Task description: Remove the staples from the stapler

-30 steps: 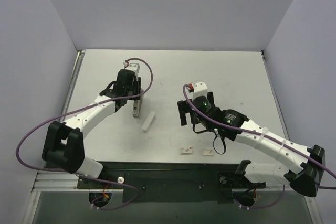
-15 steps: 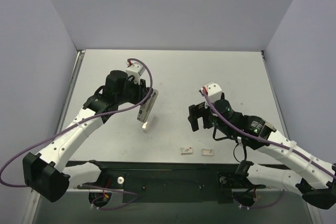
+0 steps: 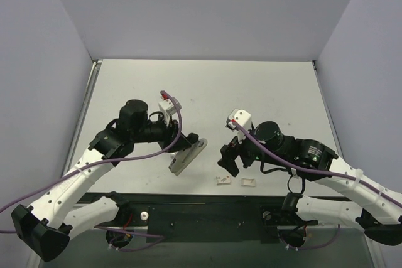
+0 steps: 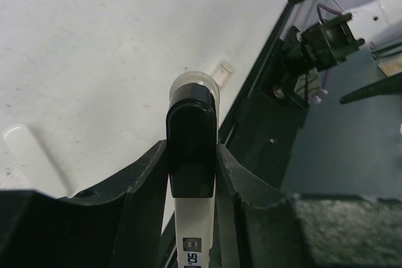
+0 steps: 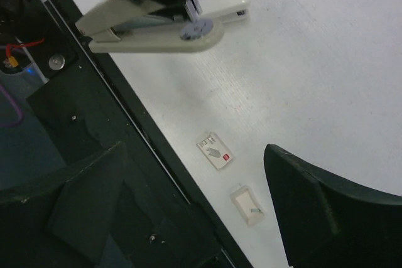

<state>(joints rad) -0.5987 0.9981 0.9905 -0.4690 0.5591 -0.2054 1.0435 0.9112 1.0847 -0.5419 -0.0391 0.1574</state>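
Stapler is being clenched by the left gripper near the table's front edge; the right gripper is hovering nearby, fingers spread apart.

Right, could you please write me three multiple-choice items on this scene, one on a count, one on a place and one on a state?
1. How many small white cards lie on the table? A) two B) three C) five
2. Where is the stapler? A) on the cards B) in the left pincer C) at the table's far edge
3. The right pincer is: A) shut on a card B) shut on the stapler C) open, empty
Answers: 1 A, two show near the front edge; 2 B, its fingers clamp it; 3 C, its fingers stand apart with nothing between.
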